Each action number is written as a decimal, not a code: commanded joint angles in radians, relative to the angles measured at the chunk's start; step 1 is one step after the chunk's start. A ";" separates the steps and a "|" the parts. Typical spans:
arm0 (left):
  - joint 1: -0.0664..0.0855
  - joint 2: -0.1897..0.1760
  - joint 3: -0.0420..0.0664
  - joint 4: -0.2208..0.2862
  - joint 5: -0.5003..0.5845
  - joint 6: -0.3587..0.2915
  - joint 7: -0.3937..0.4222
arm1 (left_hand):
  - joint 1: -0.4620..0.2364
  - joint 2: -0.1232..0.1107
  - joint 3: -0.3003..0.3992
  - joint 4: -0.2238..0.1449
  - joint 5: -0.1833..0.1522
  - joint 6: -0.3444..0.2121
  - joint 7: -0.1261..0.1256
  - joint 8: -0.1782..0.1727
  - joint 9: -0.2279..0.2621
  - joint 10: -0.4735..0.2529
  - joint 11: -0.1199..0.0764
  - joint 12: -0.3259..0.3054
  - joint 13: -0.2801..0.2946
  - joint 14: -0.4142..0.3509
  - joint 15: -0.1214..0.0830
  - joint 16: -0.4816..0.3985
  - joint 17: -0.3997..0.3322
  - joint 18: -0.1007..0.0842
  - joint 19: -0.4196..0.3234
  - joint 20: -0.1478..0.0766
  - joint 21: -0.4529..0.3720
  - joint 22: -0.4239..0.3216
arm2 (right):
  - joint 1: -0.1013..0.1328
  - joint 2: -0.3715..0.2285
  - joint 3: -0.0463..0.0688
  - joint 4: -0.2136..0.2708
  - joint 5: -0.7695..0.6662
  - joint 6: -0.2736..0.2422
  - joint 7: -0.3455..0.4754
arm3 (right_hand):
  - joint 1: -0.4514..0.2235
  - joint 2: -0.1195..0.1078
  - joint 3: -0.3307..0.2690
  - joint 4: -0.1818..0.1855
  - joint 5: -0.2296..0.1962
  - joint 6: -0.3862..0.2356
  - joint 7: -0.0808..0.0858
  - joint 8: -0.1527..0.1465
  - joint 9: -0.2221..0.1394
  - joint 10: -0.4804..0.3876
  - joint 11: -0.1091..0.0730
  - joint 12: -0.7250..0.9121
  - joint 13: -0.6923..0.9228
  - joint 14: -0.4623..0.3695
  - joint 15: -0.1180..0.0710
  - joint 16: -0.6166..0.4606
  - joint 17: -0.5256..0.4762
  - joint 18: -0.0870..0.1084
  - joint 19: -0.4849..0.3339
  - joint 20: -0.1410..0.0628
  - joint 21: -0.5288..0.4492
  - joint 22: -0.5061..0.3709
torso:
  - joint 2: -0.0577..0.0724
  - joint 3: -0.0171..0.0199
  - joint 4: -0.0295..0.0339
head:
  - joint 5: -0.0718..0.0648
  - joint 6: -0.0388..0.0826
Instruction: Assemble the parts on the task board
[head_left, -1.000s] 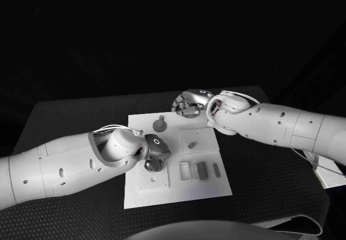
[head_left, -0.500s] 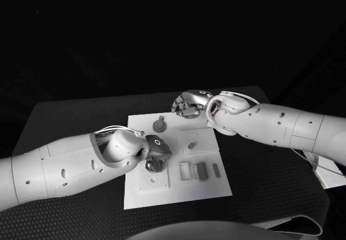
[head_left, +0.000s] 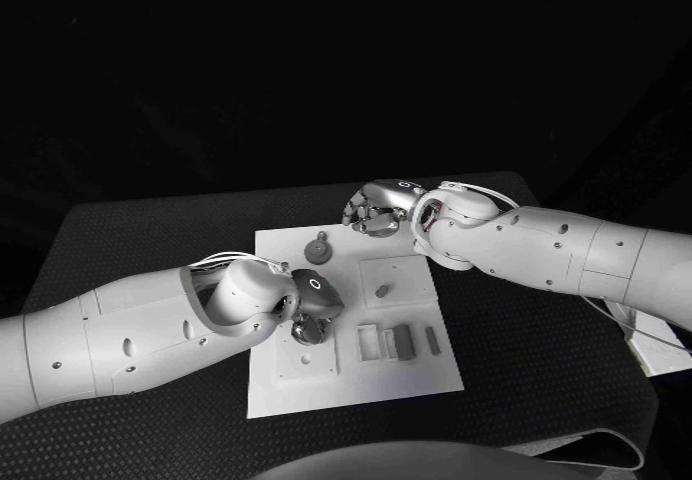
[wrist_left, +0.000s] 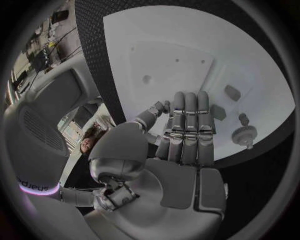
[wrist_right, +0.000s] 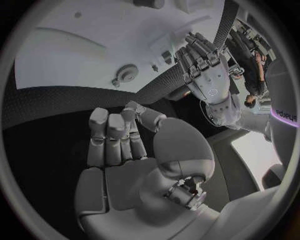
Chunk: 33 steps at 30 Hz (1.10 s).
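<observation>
The white task board lies in the middle of the black table. My left hand hovers over its left part with its fingers straight and side by side, holding nothing. A round gear-like part lies near the board's far edge, also seen as the gear and the gear. A small part sits on a raised square plate. Several bar-shaped parts lie side by side to the right of my left hand. My right hand hangs at the board's far edge, its fingers loosely bent and empty.
A flat plate with small holes sits on the board's near left, just below my left hand. The black table surrounds the board. A pale object lies at the table's right edge under my right arm.
</observation>
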 joint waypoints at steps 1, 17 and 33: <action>0.000 0.001 0.000 -0.002 0.006 -0.023 -0.015 | -0.007 -0.027 0.000 -0.001 0.005 0.013 -0.022 -0.007 0.000 -0.009 -0.001 -0.005 0.002 -0.008 0.002 -0.007 0.002 0.011 -0.008 0.003 -0.005 0.001 | 0.000 0.000 0.000 0.001 -0.002 0.011 0.005 | 0.000 0.002 0.005 -0.003 0.003 -0.022 0.031 0.003 -0.002 0.002 0.009 0.004 0.001 -0.002 0.007 -0.003 0.001 0.030 -0.001 -0.004 0.006 0.014 | 0.000 -0.0003 0.0002 | -0.001 0.000; 0.000 -0.002 0.000 -0.001 0.011 -0.096 -0.065 | -0.039 -0.278 -0.029 0.029 0.004 -0.014 -0.004 -0.029 -0.003 -0.033 0.011 -0.010 0.007 -0.021 0.011 -0.023 0.007 0.018 -0.018 0.012 -0.011 0.004 | 0.000 0.001 0.000 -0.001 -0.002 0.010 0.003 | 0.002 -0.004 0.006 -0.003 0.003 -0.026 0.032 0.002 -0.004 0.001 0.010 0.004 0.001 -0.002 0.008 -0.003 0.001 0.030 -0.001 -0.005 0.005 0.013 | 0.000 -0.0002 0.0001 | -0.001 0.000; 0.000 -0.031 0.001 0.010 0.028 -0.170 -0.057 | -0.021 -0.280 -0.019 0.040 0.004 -0.006 -0.006 -0.025 0.003 -0.024 0.008 -0.003 0.015 -0.010 0.008 -0.020 0.015 0.023 -0.008 0.010 -0.007 0.008 | 0.000 -0.003 0.000 -0.002 -0.001 0.010 0.004 | 0.003 -0.005 0.006 -0.003 0.003 -0.026 0.033 0.002 -0.004 0.001 0.011 0.004 0.000 -0.002 0.009 -0.003 0.001 0.030 -0.001 -0.005 0.005 0.013 | 0.000 -0.0005 0.0002 | 0.002 0.008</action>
